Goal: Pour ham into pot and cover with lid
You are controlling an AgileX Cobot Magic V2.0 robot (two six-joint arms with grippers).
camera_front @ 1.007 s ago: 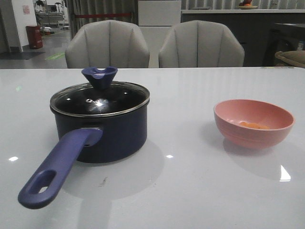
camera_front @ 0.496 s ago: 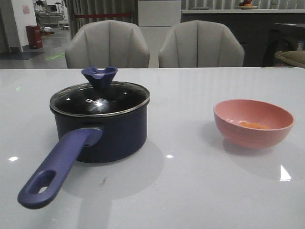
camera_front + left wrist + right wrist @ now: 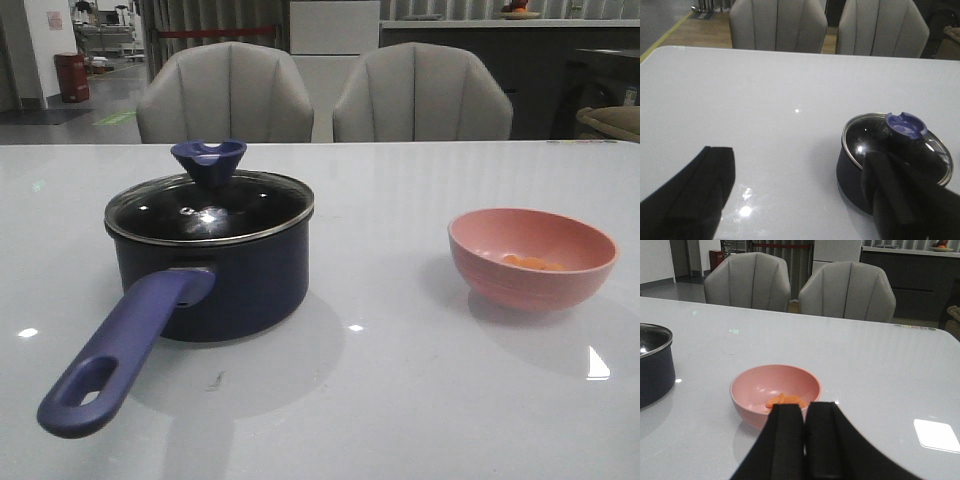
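Lid (image 3: 209, 210) on pot (image 3: 212, 275) lies just ahead of wide-open, empty left end effector (image 3: 805, 192); right end effector (image 3: 804, 432) closed, empty.

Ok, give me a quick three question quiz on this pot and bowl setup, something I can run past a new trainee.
1. True or false: the lid is already resting on the pot.
2. Where is the ham right now?
A. inside the pot
B. in the pink bowl
C. loose on the table
3. Fill in: the right gripper's fingers are ____, while the left gripper's are spread wide.

Key
1. True. The glass lid sits on the pot's rim, knob up.
2. B. The orange slices lie at the bottom of the pink bowl.
3. Closed together, holding nothing.
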